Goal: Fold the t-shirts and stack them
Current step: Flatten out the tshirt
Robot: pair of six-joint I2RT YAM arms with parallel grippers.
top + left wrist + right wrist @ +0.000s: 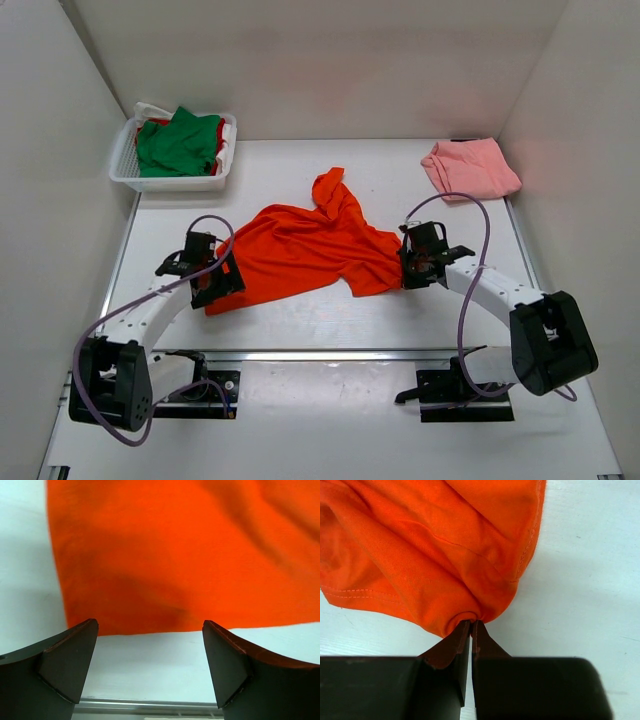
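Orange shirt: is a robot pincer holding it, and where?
Yes. The right pincer pinches a bunched edge of the orange shirt. The left pincer is open, holding nothing.

- We see the orange-red t-shirt (300, 250) lying mostly spread out on the middle of the table (300, 325). It is rumpled, and one bunched part points toward the far side.
- Its near left hem lies flat on the table, while its right edge is gathered into a tight pucker, pinched between the closed fingers of the right gripper (471, 622).
- We find the pale pink t-shirt (470, 168) folded into a compact pile at the table's far right corner, well apart from the orange-red one.
- The green t-shirt (178, 145) sits crumpled on top in the white basket (170, 182) at the far left.
- We glimpse only slivers of the red t-shirt (223, 145) beside the green one.
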